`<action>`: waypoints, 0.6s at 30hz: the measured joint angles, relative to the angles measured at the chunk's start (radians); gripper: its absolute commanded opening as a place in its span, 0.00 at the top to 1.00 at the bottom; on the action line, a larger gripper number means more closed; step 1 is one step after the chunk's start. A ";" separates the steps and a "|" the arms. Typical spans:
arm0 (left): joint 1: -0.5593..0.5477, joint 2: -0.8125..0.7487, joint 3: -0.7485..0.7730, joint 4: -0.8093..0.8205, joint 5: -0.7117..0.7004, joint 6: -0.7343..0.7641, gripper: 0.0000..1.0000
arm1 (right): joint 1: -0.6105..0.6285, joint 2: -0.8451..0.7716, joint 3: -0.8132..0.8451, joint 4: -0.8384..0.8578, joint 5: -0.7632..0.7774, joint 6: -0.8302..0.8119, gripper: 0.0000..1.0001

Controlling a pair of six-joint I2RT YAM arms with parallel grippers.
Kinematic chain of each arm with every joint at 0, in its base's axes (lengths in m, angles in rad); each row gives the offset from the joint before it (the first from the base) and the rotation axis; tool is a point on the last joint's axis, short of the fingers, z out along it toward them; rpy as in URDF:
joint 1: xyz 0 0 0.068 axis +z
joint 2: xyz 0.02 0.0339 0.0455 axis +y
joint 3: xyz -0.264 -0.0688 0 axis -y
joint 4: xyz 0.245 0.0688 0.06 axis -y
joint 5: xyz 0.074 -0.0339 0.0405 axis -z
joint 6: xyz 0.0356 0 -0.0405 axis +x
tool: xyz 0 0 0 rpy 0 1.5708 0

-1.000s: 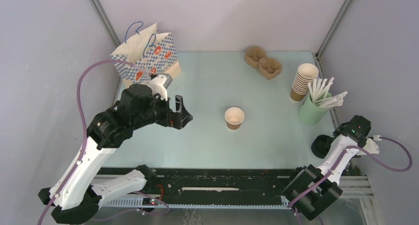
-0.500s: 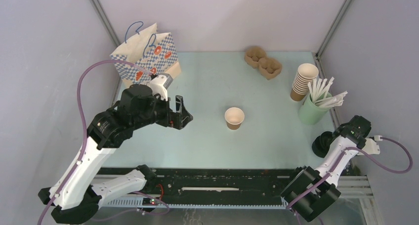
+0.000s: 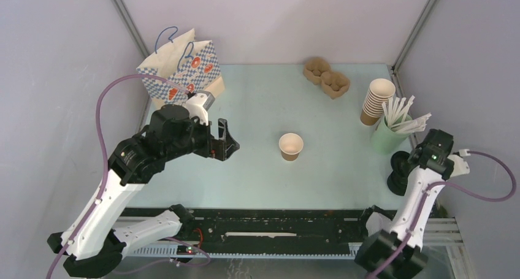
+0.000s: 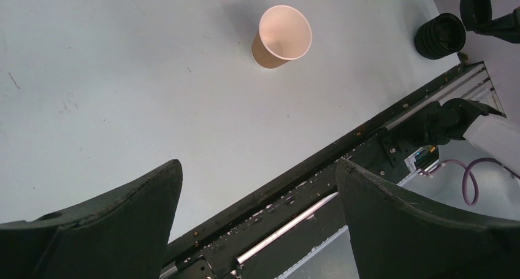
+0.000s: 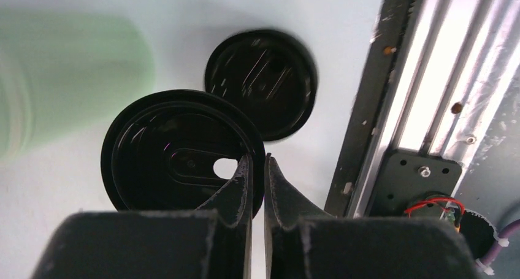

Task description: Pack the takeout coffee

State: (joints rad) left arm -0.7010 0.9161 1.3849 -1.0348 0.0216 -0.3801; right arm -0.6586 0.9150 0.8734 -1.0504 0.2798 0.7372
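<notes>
Right wrist view first: the right gripper [image 5: 257, 164] has its jaws pinched together on the rim of a round black plastic lid [image 5: 178, 159], and that lid hangs just above a short stack of loose black lids [image 5: 270, 76] at the table's right edge. I can't tell if the held lid is level.

Now the relation that matters. The small brown kraft-paper cup, white inside [image 3: 290, 146], stands upright and lidless near the middle of the pale blue-green table top [image 3: 257, 107], mouth straight up. From the right jaws it lies well apart, off to the robot's left and a touch farther from the bases. The left gripper [image 3: 227, 138] is actually nearer the cup, its jaws spread wide and empty, but the right one holds the lid, so I'd judge the carry falls to the right arm.

There's room: bare table all round the cup. A mint-green holder of white straws [image 3: 389, 135] and a tall stack of lidless brown cups [image 3: 375, 101] sit close behind the right wrist. Also on the table are a brown pulp cup carrier [image 3: 327, 76] at the back and a blue-checked paper bag [image 3: 181, 67] at far left.
</notes>
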 measured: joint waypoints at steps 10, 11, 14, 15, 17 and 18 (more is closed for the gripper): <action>0.000 0.079 0.000 0.001 -0.008 -0.019 0.00 | 0.739 -0.098 0.059 -0.047 -0.167 -0.017 0.95; 0.000 0.099 0.000 0.003 -0.003 -0.027 0.00 | 0.844 -0.064 0.071 -0.018 -0.192 -0.043 0.95; 0.000 0.179 0.000 0.019 0.032 -0.058 0.01 | 1.091 0.098 0.154 0.068 -0.282 -0.137 0.95; 0.000 0.209 0.000 0.027 0.045 -0.066 0.02 | 1.156 0.177 0.193 0.111 -0.327 -0.175 0.95; 0.000 0.262 0.000 0.044 0.076 -0.089 0.04 | 1.218 0.269 0.229 0.180 -0.404 -0.224 0.95; 0.000 0.288 0.000 0.059 0.099 -0.100 0.03 | 1.242 0.306 0.240 0.217 -0.462 -0.246 0.95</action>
State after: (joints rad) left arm -0.7010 1.2045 1.3849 -0.9760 0.1204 -0.4801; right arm 0.5831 1.2213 1.1133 -0.8330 -0.1822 0.4915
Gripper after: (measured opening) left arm 0.970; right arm 0.105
